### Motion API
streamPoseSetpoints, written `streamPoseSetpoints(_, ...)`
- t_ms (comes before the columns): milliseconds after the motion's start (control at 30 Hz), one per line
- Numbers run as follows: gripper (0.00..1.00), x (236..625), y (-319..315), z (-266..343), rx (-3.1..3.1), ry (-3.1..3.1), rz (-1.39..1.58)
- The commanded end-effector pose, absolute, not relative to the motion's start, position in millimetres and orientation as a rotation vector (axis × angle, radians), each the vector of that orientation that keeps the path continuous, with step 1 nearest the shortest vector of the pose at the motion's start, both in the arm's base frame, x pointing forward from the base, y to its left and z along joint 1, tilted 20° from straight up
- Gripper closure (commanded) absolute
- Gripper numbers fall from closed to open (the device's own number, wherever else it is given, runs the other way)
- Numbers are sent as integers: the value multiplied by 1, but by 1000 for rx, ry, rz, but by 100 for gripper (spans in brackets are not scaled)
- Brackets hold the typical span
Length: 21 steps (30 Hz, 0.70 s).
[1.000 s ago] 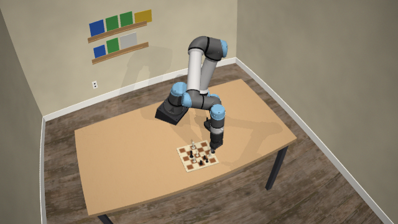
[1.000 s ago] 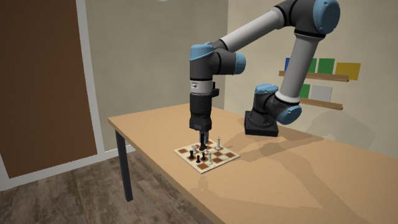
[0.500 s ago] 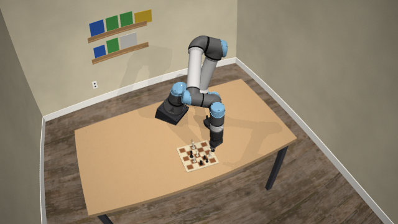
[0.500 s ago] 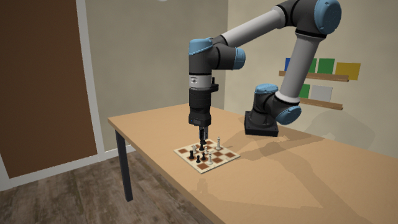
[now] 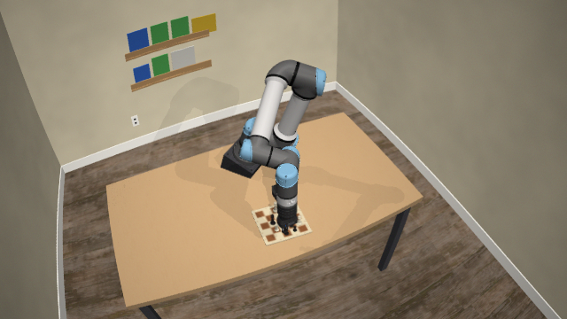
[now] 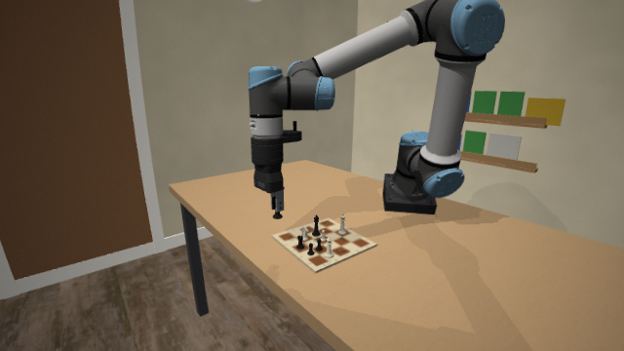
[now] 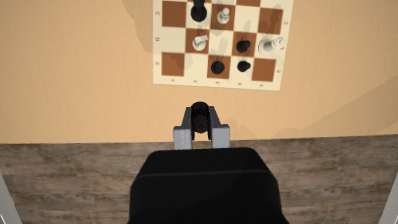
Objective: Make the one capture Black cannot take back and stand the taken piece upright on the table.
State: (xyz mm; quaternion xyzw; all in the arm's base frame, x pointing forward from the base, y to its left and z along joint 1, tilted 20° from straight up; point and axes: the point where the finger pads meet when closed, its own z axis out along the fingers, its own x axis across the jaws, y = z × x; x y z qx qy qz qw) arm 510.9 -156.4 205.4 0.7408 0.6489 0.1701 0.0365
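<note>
The dark two-finger gripper points down, its fingers clenched on a black chess piece. The piece sits between the fingertips, its round base showing below them; its type cannot be told. In the exterior view it hangs above the wooden table, off the cream-and-brown chessboard and not touching it.

In the wrist view, clock directions from the held piece: the white knight stands at 12 o'clock, with the tall black cross-topped piece farther out. A small white pawn is just past 12, a black piece with a round base between 12 and 1, another dark piece at 1, and a small black pawn and a tall white piece between 1 and 2. The exterior view shows a second tall white piece, upright on the board.

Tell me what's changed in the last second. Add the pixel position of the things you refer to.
The fingers (image 6: 280,199) rose, then swung left in the exterior view, carrying a black chess piece (image 6: 277,215) (image 7: 200,123) up and off the board (image 5: 262,234) (image 6: 351,255) (image 7: 158,70). Nothing was let go. The board and the arm's base (image 5: 239,168) (image 6: 409,207) stayed put.
</note>
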Motion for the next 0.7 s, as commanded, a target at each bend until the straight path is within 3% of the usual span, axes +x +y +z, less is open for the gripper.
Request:
streamPoseSetpoints(0, 100, 517, -167, 204, 2293, 1976, 525)
streamPoseSetpoints(667, 100, 523, -163, 186, 2294, 1976, 525)
